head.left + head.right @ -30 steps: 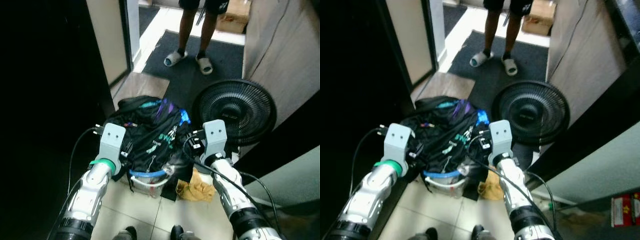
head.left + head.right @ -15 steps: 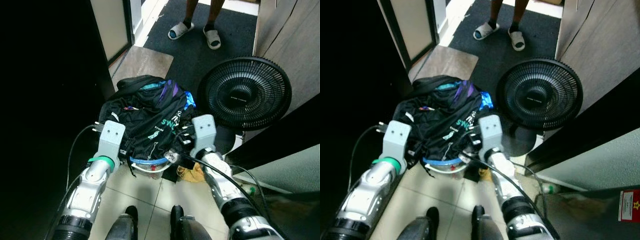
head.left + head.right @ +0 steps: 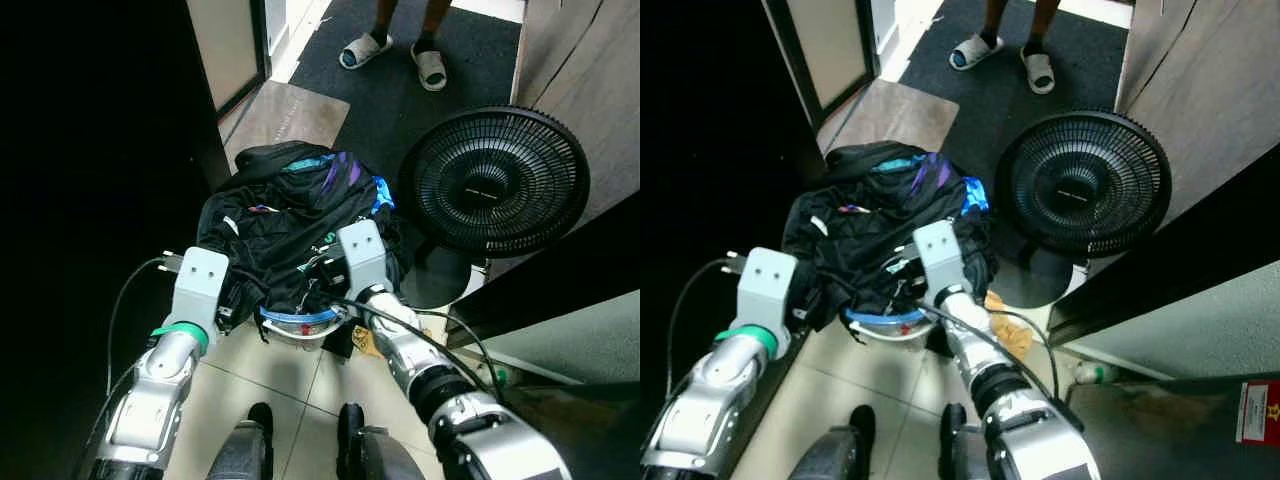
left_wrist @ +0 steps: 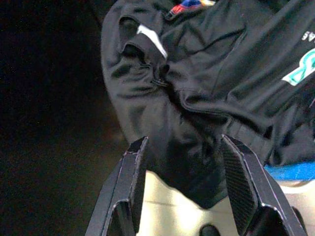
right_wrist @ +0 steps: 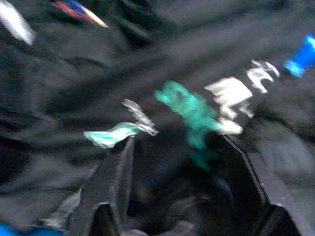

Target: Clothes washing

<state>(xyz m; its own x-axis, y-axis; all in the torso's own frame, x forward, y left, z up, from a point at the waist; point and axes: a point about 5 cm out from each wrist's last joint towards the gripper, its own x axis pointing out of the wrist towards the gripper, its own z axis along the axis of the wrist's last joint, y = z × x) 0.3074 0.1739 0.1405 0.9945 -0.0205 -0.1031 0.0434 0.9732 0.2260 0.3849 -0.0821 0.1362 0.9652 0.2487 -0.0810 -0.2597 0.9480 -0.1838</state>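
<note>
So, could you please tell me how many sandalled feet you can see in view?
2. The left sandalled foot stands on the dark mat at the top of the head view; the right sandalled foot stands just beside it, beyond the black fan.

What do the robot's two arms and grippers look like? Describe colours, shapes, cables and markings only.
Both arms are silver metal with black joint rings. Each wrist carries a pale grey boxy block with small round holes. The left arm has a green band below its block and a thin black cable looping beside it; black cables run along the right arm. Each gripper has two long black fingers.
</note>
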